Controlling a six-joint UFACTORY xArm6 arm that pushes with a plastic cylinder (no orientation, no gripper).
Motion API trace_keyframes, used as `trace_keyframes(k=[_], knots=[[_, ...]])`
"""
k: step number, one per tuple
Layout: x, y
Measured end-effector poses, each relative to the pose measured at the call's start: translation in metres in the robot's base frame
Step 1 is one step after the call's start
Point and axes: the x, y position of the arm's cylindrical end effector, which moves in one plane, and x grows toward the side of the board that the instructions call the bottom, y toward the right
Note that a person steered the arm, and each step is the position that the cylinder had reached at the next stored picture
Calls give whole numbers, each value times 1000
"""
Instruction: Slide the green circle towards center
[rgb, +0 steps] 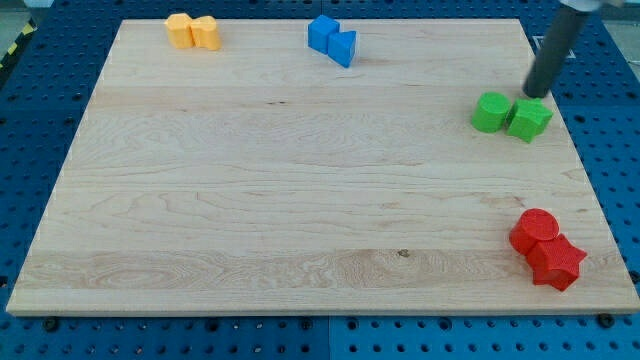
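Observation:
The green circle (490, 112) sits near the board's right edge, touching a green star-shaped block (529, 119) on its right. My tip (535, 96) is just above the green star, up and to the right of the green circle, close to both but apart from the circle. The dark rod rises from the tip to the view's top right.
Two orange blocks (193, 32) sit at the top left. Two blue blocks (332, 40) sit at the top middle. A red circle (534, 231) and a red star (556, 262) sit at the bottom right. The wooden board (300, 190) lies on a blue pegboard.

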Motion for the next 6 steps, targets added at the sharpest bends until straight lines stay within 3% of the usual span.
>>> trace_keyframes(k=[1,6], knots=[[25,2],[14,-24]])
